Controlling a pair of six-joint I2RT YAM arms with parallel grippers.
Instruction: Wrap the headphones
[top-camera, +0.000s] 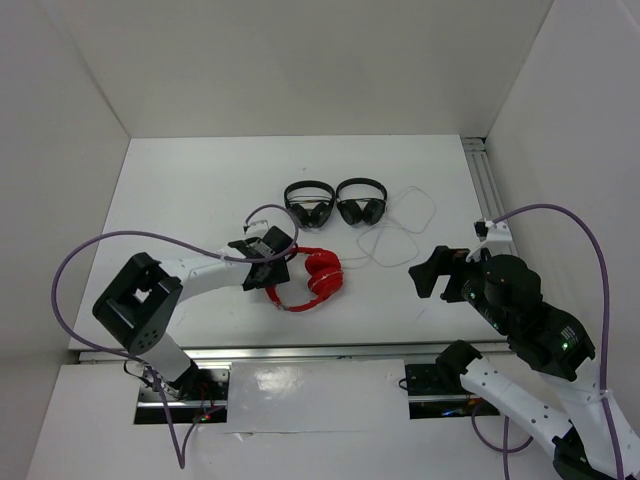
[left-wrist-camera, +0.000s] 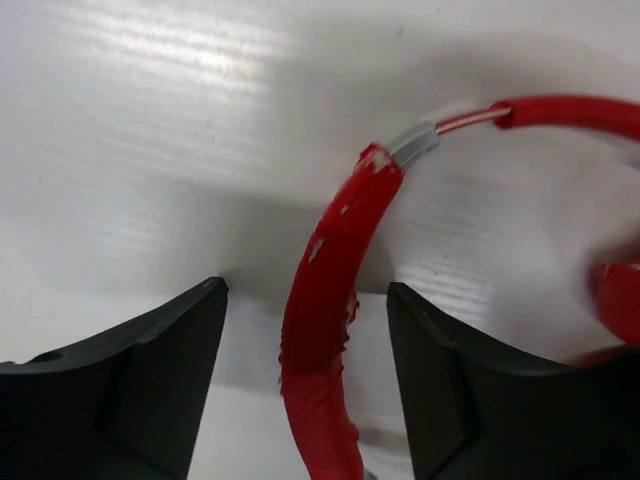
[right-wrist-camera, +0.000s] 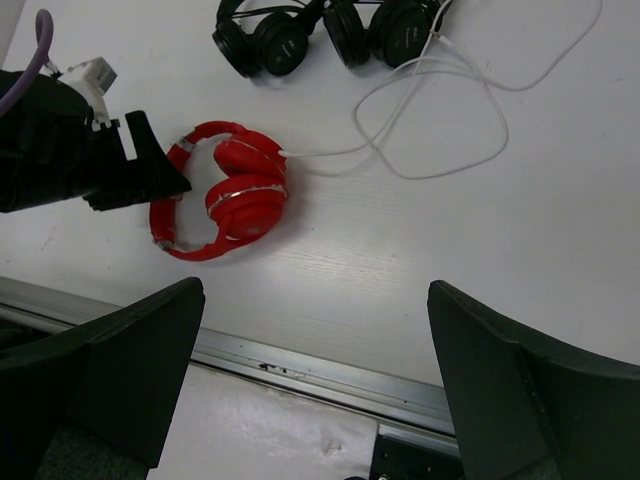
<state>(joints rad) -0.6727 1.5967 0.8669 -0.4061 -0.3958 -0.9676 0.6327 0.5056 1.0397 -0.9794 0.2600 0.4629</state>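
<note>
The red headphones lie flat on the white table, cups to the right, headband to the left. Their thin white cable runs off in loose loops to the right. My left gripper is open and straddles the red headband, a finger on each side with gaps both ways. My right gripper is open and empty, held above the table right of the headphones. In the right wrist view the headphones lie at upper left, with the left gripper at the band.
Two smaller black headphones lie side by side behind the red ones, close to the cable loops. A metal rail runs along the table's near edge, another along the right side. White walls enclose the table.
</note>
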